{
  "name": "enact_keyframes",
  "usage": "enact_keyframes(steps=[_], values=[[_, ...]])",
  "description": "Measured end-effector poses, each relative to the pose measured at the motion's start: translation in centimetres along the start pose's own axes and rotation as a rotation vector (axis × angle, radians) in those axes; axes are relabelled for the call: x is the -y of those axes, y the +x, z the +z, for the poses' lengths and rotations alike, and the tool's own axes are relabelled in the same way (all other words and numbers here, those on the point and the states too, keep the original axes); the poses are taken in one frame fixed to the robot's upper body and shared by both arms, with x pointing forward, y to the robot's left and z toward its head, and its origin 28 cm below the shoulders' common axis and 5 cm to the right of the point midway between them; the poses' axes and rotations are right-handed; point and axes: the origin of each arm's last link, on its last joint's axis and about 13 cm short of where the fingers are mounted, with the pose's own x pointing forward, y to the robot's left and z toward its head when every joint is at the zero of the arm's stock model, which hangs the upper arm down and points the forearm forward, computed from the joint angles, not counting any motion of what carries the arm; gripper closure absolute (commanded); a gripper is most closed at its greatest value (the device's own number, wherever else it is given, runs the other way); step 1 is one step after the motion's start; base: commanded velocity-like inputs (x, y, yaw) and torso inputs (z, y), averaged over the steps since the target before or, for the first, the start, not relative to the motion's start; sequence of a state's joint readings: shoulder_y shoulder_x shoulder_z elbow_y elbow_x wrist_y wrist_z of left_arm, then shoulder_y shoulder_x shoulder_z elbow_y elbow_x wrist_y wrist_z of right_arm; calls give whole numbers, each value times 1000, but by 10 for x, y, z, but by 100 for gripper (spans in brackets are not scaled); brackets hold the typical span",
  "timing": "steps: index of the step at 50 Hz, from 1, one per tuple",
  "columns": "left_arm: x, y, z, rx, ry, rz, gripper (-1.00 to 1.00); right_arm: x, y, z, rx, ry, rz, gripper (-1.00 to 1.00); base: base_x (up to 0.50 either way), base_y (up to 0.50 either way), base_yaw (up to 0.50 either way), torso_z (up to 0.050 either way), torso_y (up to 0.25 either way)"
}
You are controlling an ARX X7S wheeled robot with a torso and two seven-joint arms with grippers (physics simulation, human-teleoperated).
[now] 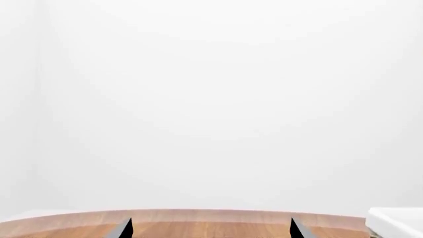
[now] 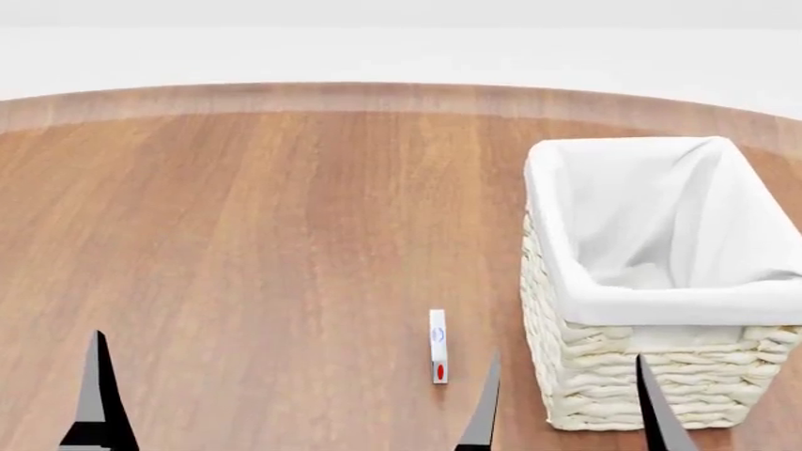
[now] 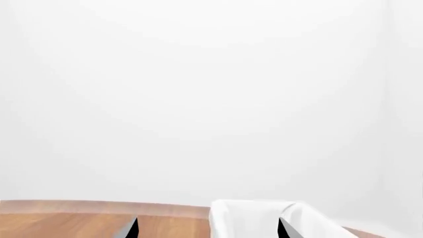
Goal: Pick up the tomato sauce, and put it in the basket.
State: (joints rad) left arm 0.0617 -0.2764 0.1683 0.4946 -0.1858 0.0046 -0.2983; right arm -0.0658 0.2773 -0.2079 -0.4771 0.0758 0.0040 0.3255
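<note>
The tomato sauce can is out of view in all frames. The basket (image 2: 652, 376) is cream wicker with a white cloth lining and stands on the wooden table at the right; nothing shows inside it. It also shows in the right wrist view (image 3: 244, 218), and a corner of it in the left wrist view (image 1: 396, 223). My right gripper (image 2: 570, 409) is open and empty, its fingertips spread in front of the basket's near left corner. My left gripper (image 1: 211, 229) is open and empty over bare table; only one of its fingertips (image 2: 98, 385) shows in the head view.
A thin white object with red and blue marks (image 2: 438, 346) lies on the table just left of the basket, near my right gripper's left fingertip. The round wooden table (image 2: 276, 235) ends at a curved far edge, with a white wall behind.
</note>
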Motion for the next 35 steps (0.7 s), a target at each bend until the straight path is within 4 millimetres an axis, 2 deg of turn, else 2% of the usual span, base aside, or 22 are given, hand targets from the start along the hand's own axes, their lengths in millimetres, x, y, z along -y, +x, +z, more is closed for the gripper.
enact_keyframes(steps=[15,35], values=[[0,0,-2,-5,0,-2,-100,0,-3,-13,-57,-3,0,-100,0,0,0,0,0],[-3,1,-5,-10,-11,9,-100,1,-20,-20,-169,-1,1,-100,0,0,0,0,0]])
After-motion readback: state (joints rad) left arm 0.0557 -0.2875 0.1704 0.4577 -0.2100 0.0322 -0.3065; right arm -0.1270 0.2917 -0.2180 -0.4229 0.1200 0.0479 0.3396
